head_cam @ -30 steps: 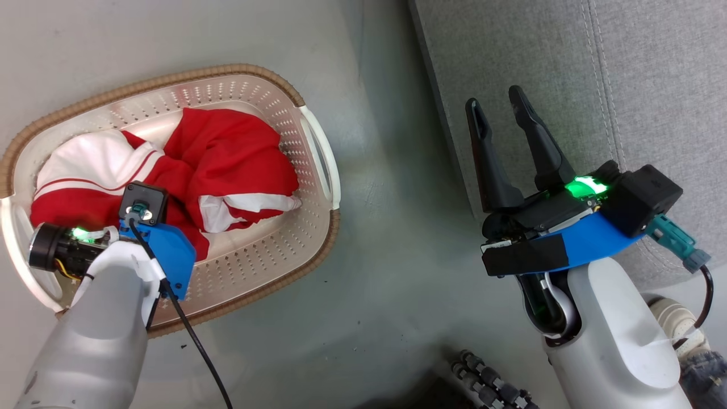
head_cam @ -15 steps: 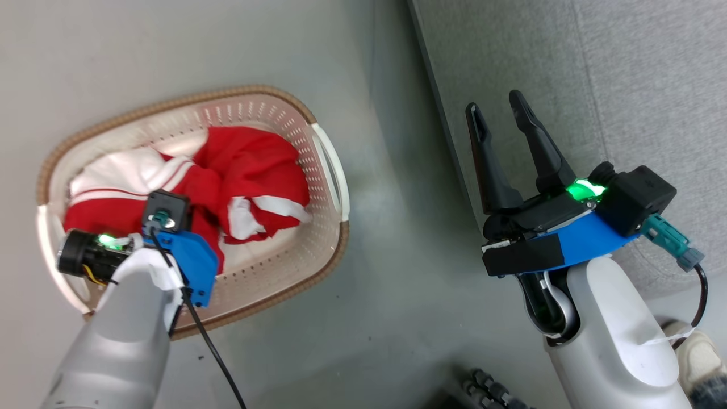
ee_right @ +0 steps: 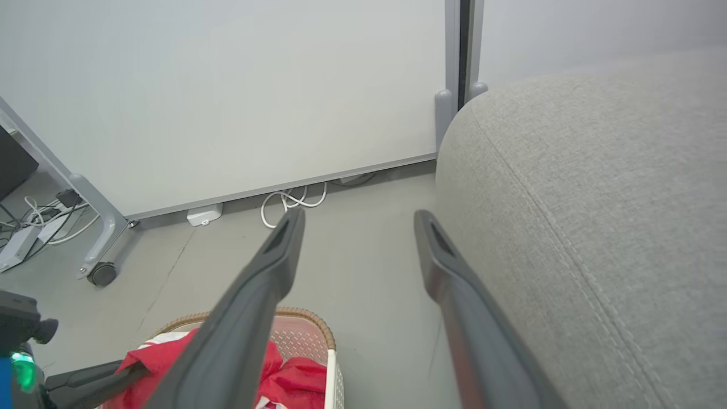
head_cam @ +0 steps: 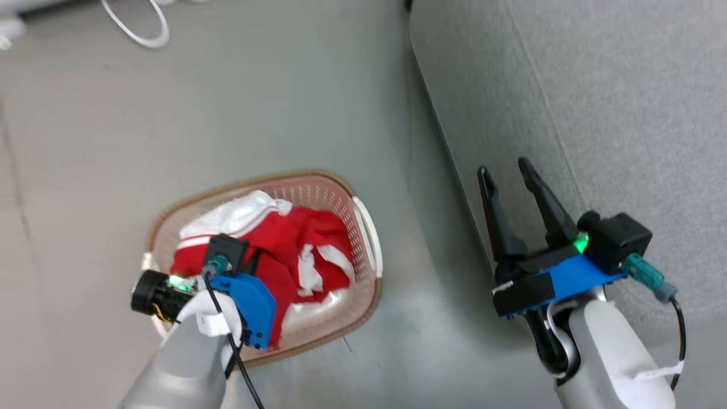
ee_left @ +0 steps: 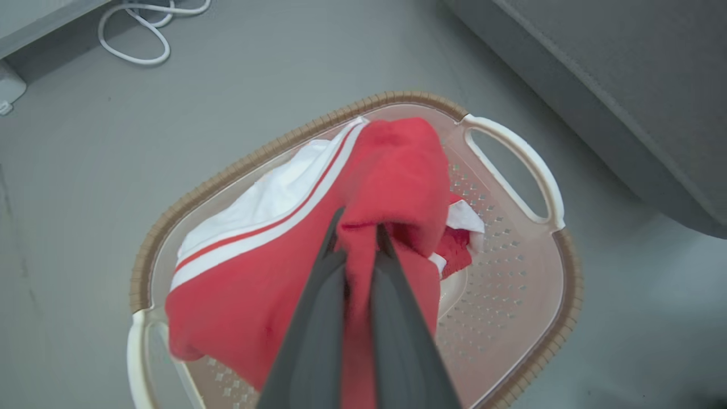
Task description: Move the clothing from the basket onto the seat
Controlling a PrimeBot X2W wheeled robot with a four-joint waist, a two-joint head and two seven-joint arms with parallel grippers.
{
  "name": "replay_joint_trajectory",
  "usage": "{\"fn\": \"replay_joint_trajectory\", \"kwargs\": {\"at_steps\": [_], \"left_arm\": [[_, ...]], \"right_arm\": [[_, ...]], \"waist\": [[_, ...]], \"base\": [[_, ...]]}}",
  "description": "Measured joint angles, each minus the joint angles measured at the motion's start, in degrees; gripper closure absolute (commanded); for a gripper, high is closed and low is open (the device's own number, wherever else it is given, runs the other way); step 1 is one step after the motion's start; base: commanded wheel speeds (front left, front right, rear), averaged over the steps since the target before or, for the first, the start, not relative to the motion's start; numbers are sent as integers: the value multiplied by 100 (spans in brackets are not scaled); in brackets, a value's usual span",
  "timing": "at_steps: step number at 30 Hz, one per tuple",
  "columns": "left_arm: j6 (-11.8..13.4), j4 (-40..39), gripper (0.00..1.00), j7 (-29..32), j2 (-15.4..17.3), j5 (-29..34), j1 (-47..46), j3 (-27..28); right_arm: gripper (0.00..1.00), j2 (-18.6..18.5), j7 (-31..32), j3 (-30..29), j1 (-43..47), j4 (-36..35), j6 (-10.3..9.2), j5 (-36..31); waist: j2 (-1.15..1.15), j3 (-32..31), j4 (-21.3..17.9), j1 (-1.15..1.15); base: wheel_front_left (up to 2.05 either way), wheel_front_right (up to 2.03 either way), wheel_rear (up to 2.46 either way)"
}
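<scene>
Within left pincer, pinched red clothing, rest draped into basket

I see a smooth grey-green floor with a dull sheen and a faint seam at head view's left. At the back there's a white wall panel, with a grey upright post at its right end. A white cable coil and a small white box lie at the panel's foot. Far left, a grey frame leg sits on a dark caster, with loose cords beside it. A light grey sofa is on the right, seams showing. Light is even.
</scene>
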Motion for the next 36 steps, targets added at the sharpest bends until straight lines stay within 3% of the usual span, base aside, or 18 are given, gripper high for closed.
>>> {"fn": "replay_joint_trajectory", "kwargs": {"at_steps": [10,19,32,36], "left_arm": [[-41,-421,100,-85,-183,-482,413,-334],[-63,-1502,100,15,-202,-1563,536,-1207],[-49,-2479,100,224,-209,-2733,5,-2041],[59,-2666,100,266,-209,-3020,-188,-2298]], "right_arm": [[0,-2,70,-280,670,345,0,-245],[0,-3,388,-368,1238,261,0,-331],[0,-3,727,-309,1661,-54,0,-341],[0,-3,788,-290,1716,-119,0,-347]], "waist": [[0,-1433,504,-1],[1,-2393,957,-1],[0,-3011,1201,0],[0,-3081,1190,0]], "base": [[0,0,0],[0,0,0],[0,0,0],[0,0,0]]}}
